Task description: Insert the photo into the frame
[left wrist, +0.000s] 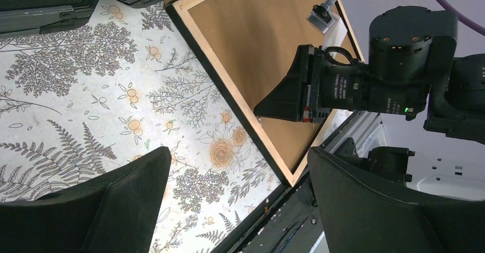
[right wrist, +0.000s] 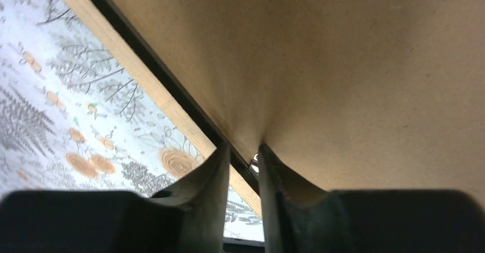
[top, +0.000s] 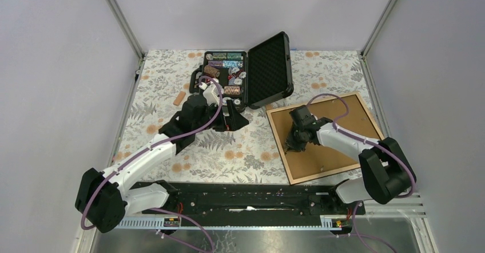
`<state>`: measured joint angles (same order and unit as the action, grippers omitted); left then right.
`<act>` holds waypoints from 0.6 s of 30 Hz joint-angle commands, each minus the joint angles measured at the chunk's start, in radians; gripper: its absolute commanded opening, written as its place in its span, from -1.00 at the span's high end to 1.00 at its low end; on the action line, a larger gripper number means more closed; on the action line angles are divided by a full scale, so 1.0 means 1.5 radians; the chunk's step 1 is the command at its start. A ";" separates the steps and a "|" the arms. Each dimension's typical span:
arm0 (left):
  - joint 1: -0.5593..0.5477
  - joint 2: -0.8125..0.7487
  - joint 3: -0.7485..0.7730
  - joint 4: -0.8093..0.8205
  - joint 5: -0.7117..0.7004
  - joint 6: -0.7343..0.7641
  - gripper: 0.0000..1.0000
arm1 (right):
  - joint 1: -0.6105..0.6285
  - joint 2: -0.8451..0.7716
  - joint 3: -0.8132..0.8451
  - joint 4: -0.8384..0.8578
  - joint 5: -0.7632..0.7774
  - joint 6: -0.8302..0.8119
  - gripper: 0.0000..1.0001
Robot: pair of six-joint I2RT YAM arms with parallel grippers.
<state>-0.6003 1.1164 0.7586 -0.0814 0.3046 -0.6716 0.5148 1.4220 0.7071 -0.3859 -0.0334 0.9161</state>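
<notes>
Landmark: the frame (top: pixel 313 101) lies back-up with its light wood rim showing, on the floral tablecloth (top: pixel 240 155). Every place below is given from it.
Backing board: the brown backing board (top: pixel 323 162) sits inside the frame's rim and covers the whole opening.
Photo: it is in none of the views. Whether it lies under the board or somewhere off the frame, I cannot tell.
Right gripper: the right gripper (top: pixel 290 145) is down on the frame's short edge that faces the left gripper, tips at the seam between board and rim. Its jaws are narrow, with a small metal tab (right wrist: pixel 254 160) glinting between them — it is not pinched yet, and most of the tab is hidden.
Left gripper: the left gripper (top: pixel 233 119) hovers off that same edge of the frame, toward the open poker chip case (top: pixel 269 70). Its jaws are wide with nothing in them.
Step in hand: judged to be freeing the board so the photo can go in. The tab must be turned or bent clear of the board.
How to do it well: keep the pinch low and square on the tab. Swing it sideways off the board rather than pulling upward, or the whole frame may lift or slide.
Helping hand: the left gripper could press on the frame's rim beside the tab to steady it.
Risk: the tips could slip off the thin tab — or dig into the board's edge.
</notes>
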 commanded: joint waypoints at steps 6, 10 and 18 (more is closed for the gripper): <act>0.005 0.038 -0.006 0.052 0.042 -0.012 -0.89 | 0.018 -0.069 0.023 -0.110 -0.019 -0.135 -0.01; 0.006 0.069 -0.004 0.089 0.066 -0.034 -0.88 | 0.035 -0.063 0.013 -0.123 -0.047 -0.147 -0.13; 0.006 0.081 -0.005 0.094 0.051 -0.049 -0.87 | 0.151 0.037 0.041 -0.130 0.072 -0.084 0.13</act>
<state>-0.5964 1.2461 0.7521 -0.0025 0.3809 -0.7300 0.6678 1.3888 0.7185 -0.5308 -0.0456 0.7399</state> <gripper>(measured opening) 0.936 0.539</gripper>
